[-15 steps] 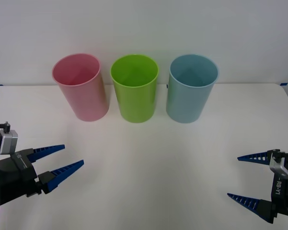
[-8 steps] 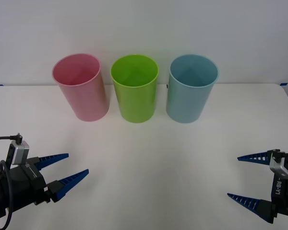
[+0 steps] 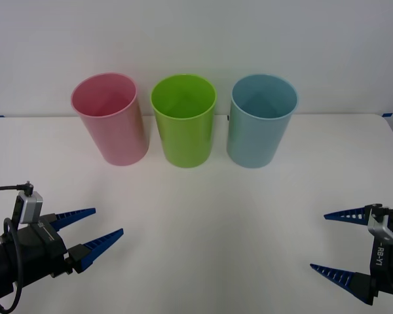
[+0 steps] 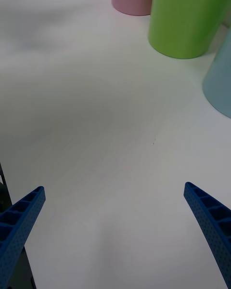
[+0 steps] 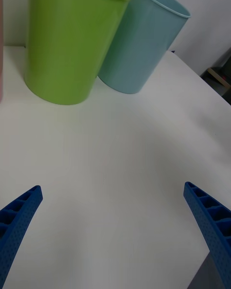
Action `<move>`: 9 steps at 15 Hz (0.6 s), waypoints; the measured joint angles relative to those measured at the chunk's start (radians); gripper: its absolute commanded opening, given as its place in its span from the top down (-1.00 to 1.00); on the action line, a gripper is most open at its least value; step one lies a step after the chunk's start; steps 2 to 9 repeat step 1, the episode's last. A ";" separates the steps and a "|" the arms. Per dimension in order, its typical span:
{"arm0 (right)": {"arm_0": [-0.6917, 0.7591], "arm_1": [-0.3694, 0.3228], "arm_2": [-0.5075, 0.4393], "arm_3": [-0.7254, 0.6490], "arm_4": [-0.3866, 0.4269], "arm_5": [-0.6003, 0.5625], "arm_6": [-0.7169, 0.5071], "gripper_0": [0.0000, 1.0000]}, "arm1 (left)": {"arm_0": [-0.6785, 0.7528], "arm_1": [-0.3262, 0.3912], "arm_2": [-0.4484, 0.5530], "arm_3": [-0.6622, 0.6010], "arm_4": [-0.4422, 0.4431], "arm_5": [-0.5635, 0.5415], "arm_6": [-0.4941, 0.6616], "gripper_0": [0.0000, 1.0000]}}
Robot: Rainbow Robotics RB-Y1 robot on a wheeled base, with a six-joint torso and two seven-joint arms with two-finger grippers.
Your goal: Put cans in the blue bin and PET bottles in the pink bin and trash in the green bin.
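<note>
Front high, facing down; both wrists low, sharing green bin (image 3: 183, 121).

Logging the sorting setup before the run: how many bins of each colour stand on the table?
pink bin: 1
green bin: 1
blue bin: 1
Total: 3 bins

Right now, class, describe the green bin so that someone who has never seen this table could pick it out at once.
On the white table, three tall cup-shaped bins stand in a row near the back wall. The green bin is the middle one, with the pink bin on its left and the blue bin on its right. Only its lime-green colour sets it apart.
</note>
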 measured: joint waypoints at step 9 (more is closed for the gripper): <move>0.000 0.000 0.000 0.000 0.000 0.000 0.000 -1.00 | 0.000 0.000 0.000 0.000 0.000 0.000 0.000 -1.00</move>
